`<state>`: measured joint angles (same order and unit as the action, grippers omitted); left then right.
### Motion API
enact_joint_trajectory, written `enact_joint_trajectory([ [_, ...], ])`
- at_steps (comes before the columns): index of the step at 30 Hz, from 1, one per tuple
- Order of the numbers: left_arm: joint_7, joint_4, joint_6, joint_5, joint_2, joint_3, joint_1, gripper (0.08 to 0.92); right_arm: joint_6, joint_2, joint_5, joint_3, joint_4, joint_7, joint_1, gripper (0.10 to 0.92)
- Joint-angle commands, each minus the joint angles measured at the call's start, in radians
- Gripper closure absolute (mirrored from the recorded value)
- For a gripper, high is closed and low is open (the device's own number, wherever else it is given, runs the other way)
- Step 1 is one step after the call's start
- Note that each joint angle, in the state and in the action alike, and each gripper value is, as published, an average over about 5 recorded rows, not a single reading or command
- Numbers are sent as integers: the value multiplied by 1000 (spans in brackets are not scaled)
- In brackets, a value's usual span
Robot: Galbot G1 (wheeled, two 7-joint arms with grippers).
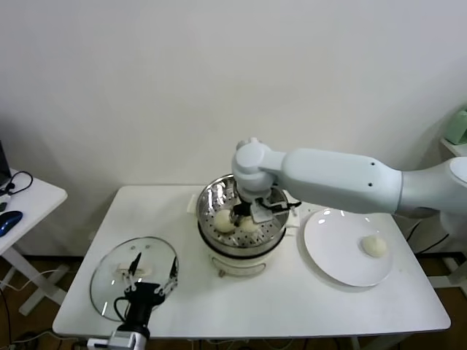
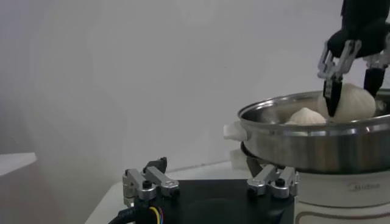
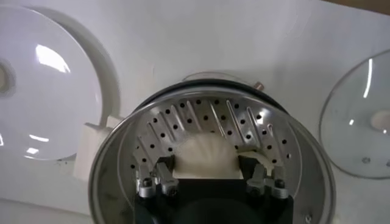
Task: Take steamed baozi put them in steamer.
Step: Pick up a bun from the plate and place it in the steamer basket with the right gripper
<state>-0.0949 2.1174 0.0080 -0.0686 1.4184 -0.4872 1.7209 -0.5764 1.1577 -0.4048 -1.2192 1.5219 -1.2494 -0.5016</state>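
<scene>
1. Head view: the right arm reaches from the right across the table (image 1: 292, 306) to the steamer (image 1: 211, 200), which stands mid-table on its cream base.
2. The right gripper (image 1: 248, 211) hangs inside the steamer rim, its fingers closed around a bun (image 1: 250, 224).
3. A second bun (image 1: 223, 221) lies in the steamer just beside the held one, on the robot's left of it.
4. A white plate (image 1: 332, 251) sits to the robot's right of the steamer, near it, with one bun (image 1: 374, 246) on its far right part.
5. A glass lid (image 1: 109, 281) lies flat at the table's left front.
6. The left gripper (image 1: 152, 275) hovers over the lid's near edge, fingers spread apart and empty.
7. Left wrist view: the left gripper (image 2: 210, 182) shows its two fingers wide apart with nothing between them.
8. Beyond it the steamer (image 2: 304, 137) rises on its base; the right gripper (image 2: 351, 79) comes down from above, clasping a bun (image 2: 350, 102) that stands above the rim, with another bun (image 2: 306, 115) beside it.
9. Right wrist view: the right gripper (image 3: 210, 176) looks straight down into the steamer (image 3: 201, 119), a bun (image 3: 204, 157) filling the gap between its fingers over the perforated floor.
10. The plate (image 3: 42, 91) and the lid (image 3: 359, 122) lie on opposite sides of the steamer.
</scene>
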Motion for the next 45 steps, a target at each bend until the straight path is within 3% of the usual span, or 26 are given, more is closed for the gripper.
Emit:
enact_joint_trajectory([
  [1, 1, -2, 2, 2, -1, 0, 0, 177, -27, 43, 6, -44, -48, 15, 18, 330],
  [28, -1, -13, 12, 6, -1, 5, -10, 177, -31, 26, 12, -30, -40, 39, 57, 329],
  [36, -1, -12, 12, 9, -6, 1, -8, 177, -32, 11, 7, -23, -34, 36, 53, 210],
  [45, -1, -18, 12, 8, -4, 3, -11, 177, -61, -3, 39, 28, -67, 21, 20, 203],
])
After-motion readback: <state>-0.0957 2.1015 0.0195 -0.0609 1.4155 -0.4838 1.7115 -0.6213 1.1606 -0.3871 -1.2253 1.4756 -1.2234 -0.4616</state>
